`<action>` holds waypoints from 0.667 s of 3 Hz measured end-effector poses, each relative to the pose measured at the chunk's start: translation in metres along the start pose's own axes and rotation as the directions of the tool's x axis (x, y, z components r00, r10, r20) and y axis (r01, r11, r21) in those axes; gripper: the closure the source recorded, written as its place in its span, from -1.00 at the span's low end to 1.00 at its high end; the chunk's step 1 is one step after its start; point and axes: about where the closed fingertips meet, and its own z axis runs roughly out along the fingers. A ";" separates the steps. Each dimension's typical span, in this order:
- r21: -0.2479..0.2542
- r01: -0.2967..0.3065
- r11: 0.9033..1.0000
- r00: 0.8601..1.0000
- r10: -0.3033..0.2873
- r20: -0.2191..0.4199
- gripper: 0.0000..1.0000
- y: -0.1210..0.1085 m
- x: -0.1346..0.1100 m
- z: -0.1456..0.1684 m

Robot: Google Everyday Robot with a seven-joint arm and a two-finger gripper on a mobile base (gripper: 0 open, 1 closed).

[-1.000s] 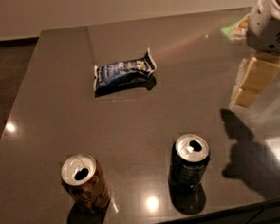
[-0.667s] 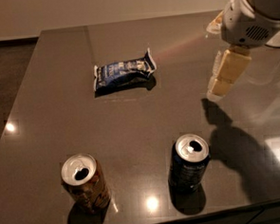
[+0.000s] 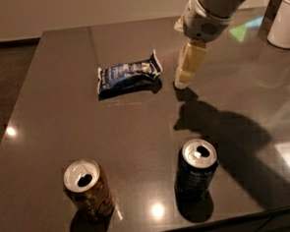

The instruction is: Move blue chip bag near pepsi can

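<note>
The blue chip bag (image 3: pixel 128 76) lies flat on the dark table (image 3: pixel 62 128), left of centre toward the back. The pepsi can (image 3: pixel 196 170) stands upright near the front edge, right of centre, dark navy with a silver top. My gripper (image 3: pixel 187 71) hangs from the white arm at the upper right, its cream fingers pointing down just right of the bag's right end, well above the table and apart from the bag. It holds nothing that shows.
A brown-orange can (image 3: pixel 88 189) with a silver top stands at the front left. A white object (image 3: pixel 283 23) sits at the back right edge. The arm's shadow falls across the table's right side.
My gripper has moved left and a little down, from the table's right edge to just beside the chip bag's right end. The bag and both cans have not moved.
</note>
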 end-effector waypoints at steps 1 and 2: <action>-0.043 0.041 0.998 0.999 -0.041 -0.006 -1.00 -0.024 -0.023 0.042; -0.077 0.077 0.994 0.996 -0.079 -0.032 -1.00 -0.038 -0.039 0.077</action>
